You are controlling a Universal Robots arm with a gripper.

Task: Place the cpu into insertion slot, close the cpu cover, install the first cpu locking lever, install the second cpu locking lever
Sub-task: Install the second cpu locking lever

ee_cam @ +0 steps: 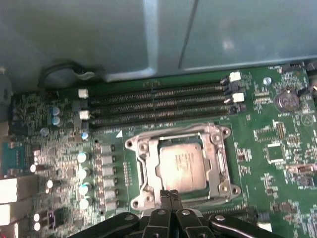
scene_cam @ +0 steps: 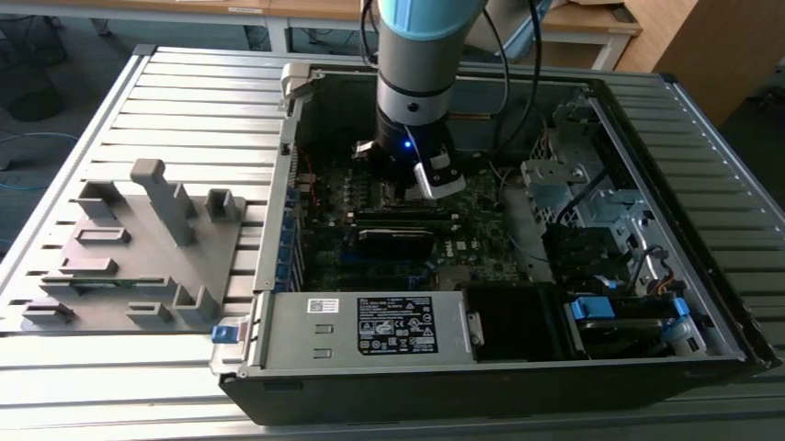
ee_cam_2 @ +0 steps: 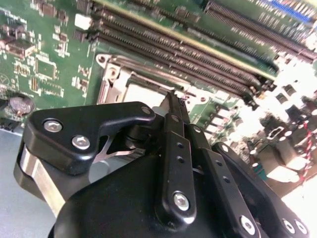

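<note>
1. Exterior view: a ribbed grey metal table [scene_cam: 147,101] is carrying an open black desktop computer case [scene_cam: 491,386], lid off, with the green motherboard [scene_cam: 368,266] showing inside. A grey plastic fixture block with upright posts [scene_cam: 135,248] is sitting on the table at the exterior view's left, just beside the case. The silver-and-blue robot arm [scene_cam: 417,64] is reaching straight down into the case, its black two-finger gripper [scene_cam: 399,188] sitting low over the board. Wooden desks are standing behind the table.
2. First wrist view: the cpu [ee_cam: 182,169], a small flat square chip with a dull silver-grey top, is sitting in the socket. The cpu cover [ee_cam: 218,163], a thin silver metal square frame, is lying flat around the chip, its open centre showing the chip top. Long black memory slots [ee_cam: 158,106] are running alongside the socket. The gripper [ee_cam: 171,194] is pointing at the cover's near edge, fingertips pressed together with nothing between them.
3. Second wrist view: the gripper [ee_cam_2: 176,101] is showing closed and empty, its tips at the edge of the cpu cover [ee_cam_2: 116,82]. Whether the tips are touching the frame, I cannot tell. Memory slots [ee_cam_2: 183,49] are lying beyond the socket.
</note>
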